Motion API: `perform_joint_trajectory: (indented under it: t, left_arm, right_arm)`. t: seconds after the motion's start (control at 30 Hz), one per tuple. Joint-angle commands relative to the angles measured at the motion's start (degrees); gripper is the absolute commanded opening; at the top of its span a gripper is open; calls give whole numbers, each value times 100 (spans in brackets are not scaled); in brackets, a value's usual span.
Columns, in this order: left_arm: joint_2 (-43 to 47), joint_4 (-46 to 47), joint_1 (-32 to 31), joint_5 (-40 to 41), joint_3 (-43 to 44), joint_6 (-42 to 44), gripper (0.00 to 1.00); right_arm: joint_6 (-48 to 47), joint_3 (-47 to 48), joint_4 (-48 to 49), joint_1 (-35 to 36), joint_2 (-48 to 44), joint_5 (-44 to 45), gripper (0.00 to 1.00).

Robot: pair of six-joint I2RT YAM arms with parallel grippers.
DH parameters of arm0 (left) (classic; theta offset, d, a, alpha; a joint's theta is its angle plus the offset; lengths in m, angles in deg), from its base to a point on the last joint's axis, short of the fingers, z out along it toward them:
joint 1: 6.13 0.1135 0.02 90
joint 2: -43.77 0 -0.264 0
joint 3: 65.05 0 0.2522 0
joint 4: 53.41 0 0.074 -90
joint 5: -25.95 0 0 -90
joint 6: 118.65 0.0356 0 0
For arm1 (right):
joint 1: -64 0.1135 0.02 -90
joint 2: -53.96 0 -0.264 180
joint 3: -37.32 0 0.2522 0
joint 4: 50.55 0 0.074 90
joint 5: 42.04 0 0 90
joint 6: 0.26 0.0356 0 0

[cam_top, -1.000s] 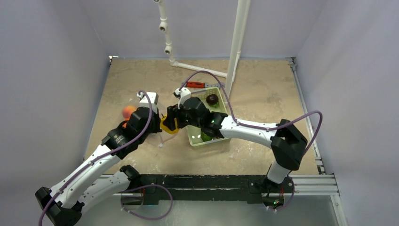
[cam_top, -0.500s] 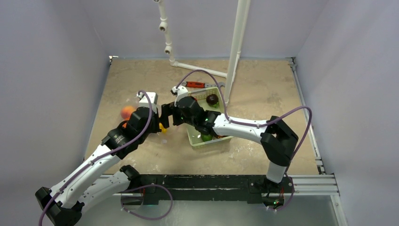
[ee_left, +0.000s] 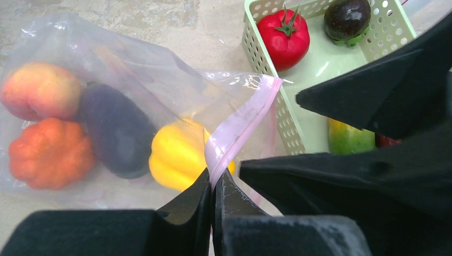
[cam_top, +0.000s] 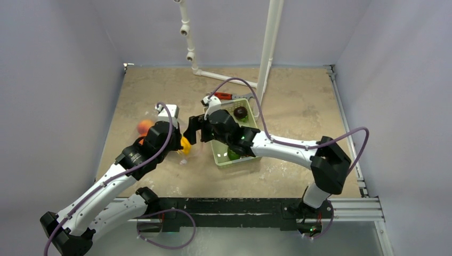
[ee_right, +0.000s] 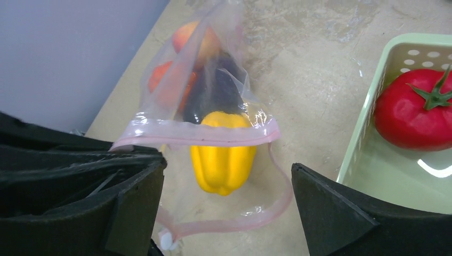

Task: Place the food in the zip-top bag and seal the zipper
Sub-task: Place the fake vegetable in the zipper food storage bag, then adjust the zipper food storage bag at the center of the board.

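Observation:
The clear zip-top bag [ee_left: 106,64] lies on the table left of the light green basket [ee_left: 256,48]. It holds a peach [ee_left: 40,90], an orange pumpkin [ee_left: 50,152] and a dark purple eggplant [ee_left: 117,130]. A yellow pepper [ee_right: 223,160] lies in the open mouth, between the two lips of the pink zipper [ee_right: 202,140]. My left gripper [ee_left: 213,181] is shut on the zipper strip and holds it up. My right gripper [ee_right: 229,208] is open and empty, just before the mouth. The basket holds a red tomato [ee_left: 283,34], a dark purple fruit [ee_left: 347,18] and a green mango [ee_left: 349,137].
In the top view, a red-handled wrench [cam_top: 223,96] lies just behind the basket [cam_top: 234,163]. A white pipe frame [cam_top: 266,53] stands at the back of the table. The two grippers are close together over the bag's mouth. Walls enclose the table on three sides.
My right gripper brought the yellow pepper left to the bag's mouth, let it go and drew back a little to the right. The left gripper has kept hold of the zipper.

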State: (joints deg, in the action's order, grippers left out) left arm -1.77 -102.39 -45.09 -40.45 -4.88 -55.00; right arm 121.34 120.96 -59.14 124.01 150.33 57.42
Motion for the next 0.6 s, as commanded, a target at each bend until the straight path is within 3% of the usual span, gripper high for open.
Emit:
perform_joint_trajectory:
  t: [0.0,0.33,0.57]
  left_arm:
    - [1,220,20,-30,8,-10,0]
    - [74,204,18,40,24,-20,0]
    - [440,196,20,249,20,-86,0]
  right_arm:
    - [282,-286,119,35,-507,136,90]
    - [620,-792,189,33,-685,94,78]
    - [756,-901,205,33,-548,-21,76]
